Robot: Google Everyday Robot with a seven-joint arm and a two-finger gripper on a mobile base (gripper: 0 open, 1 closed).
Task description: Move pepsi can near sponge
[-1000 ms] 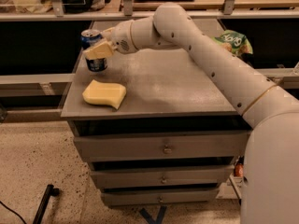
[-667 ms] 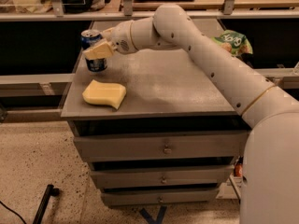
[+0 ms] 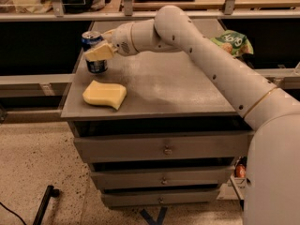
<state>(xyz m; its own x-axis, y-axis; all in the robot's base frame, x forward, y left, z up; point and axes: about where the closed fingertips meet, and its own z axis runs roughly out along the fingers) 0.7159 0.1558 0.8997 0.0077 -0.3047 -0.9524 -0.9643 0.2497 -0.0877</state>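
Note:
The pepsi can (image 3: 95,66), dark blue with a silver top, stands upright at the back left of the grey cabinet top (image 3: 178,88). My gripper (image 3: 96,47) reaches in from the right and is opening around the can, with one pale finger (image 3: 97,53) across its front and the other behind it. The sponge (image 3: 105,94), pale yellow with wavy edges, lies flat just in front of the can, a short gap away, near the left front edge.
A green snack bag (image 3: 233,42) lies at the back right behind my arm. The cabinet has several drawers (image 3: 164,149) below. A shelf rail (image 3: 56,16) runs behind. A dark bar (image 3: 44,203) lies on the speckled floor at the lower left.

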